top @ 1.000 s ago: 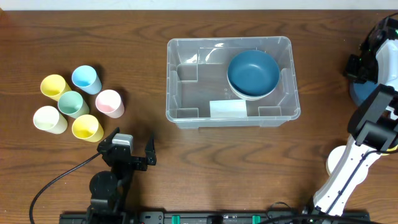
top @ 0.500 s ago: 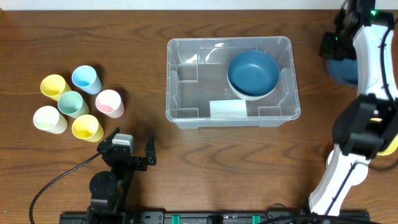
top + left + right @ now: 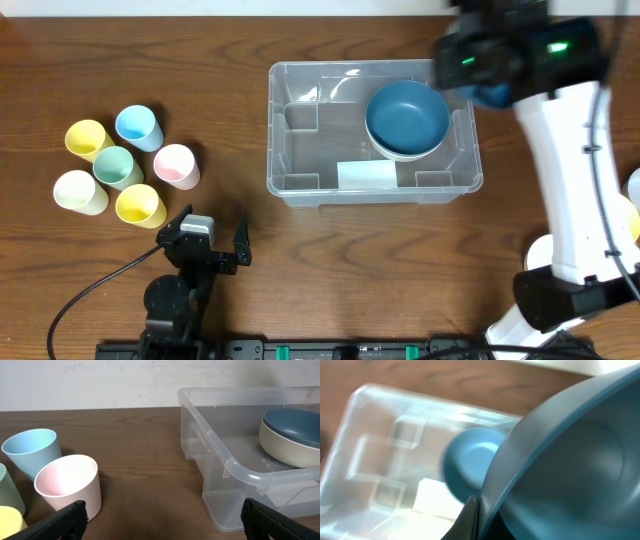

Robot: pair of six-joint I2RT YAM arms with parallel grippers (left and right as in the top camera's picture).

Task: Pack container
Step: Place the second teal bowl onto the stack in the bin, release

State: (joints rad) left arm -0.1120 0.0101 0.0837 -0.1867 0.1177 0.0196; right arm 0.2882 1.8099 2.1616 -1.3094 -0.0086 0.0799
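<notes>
The clear plastic container (image 3: 300,190) stands at table centre, white label on its near wall. It also shows in the left wrist view (image 3: 225,462) and the right wrist view (image 3: 365,435). Inside, at its right end, a blue bowl (image 3: 407,115) sits nested in a cream bowl (image 3: 282,452). My right gripper (image 3: 470,62) is above the container's far right corner, shut on the rim of a second blue bowl (image 3: 570,460), held tilted; a sliver shows in the overhead view (image 3: 497,96). My left gripper (image 3: 215,250) is open and empty, low at the front left.
Several plastic cups stand at the left: yellow (image 3: 88,138), light blue (image 3: 137,126), green (image 3: 116,165), pink (image 3: 176,165), cream (image 3: 80,190), yellow (image 3: 140,205). A white rim (image 3: 633,185) and a yellow rim (image 3: 632,228) show at the right edge. The right arm base (image 3: 550,300) stands front right.
My right arm has swung left from the table's right edge to above the container's far right corner, carrying the blue bowl. The left arm has not moved.
</notes>
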